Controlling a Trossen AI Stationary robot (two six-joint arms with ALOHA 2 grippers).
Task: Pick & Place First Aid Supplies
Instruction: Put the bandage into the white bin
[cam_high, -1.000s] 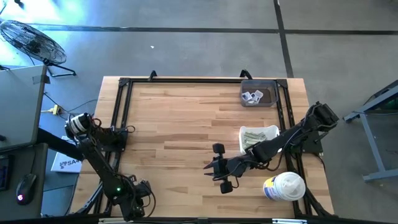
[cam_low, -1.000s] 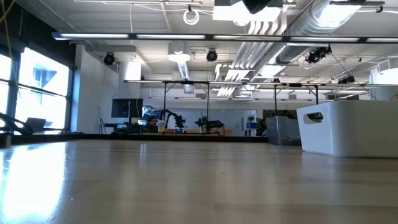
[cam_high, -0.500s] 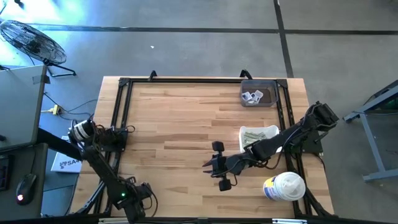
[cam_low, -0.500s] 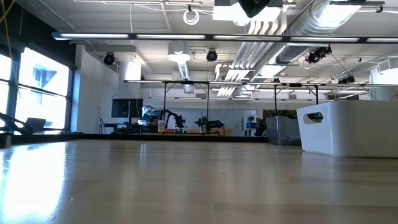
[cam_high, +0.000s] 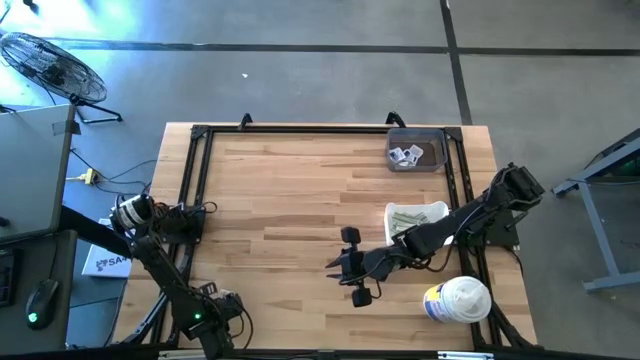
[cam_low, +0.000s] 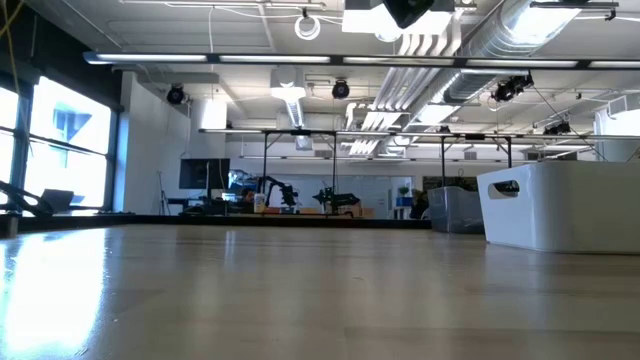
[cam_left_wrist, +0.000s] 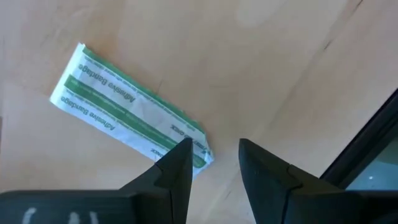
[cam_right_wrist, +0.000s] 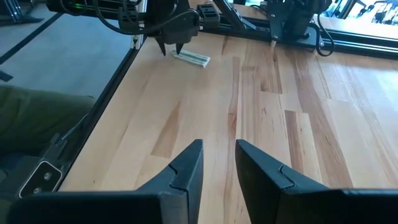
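One bandage strip (cam_left_wrist: 127, 112) lies beside the empty, slightly parted left pincer (cam_left_wrist: 214, 163); the right pincer (cam_right_wrist: 217, 163) is also empty and slightly parted, over bare wood.

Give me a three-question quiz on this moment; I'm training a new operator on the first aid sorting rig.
1. True or false: the left gripper is shut on the bandage strip.
2. Where does the white tub stand? A) by the table's near right corner B) inside the dark tray C) at the table's far left corner
3. Fill in: the right gripper hovers over bare ____ near the table's middle.

Key: 1 false, its fingers are open just above the strip lying on the wood. 2 A. 3 wood.
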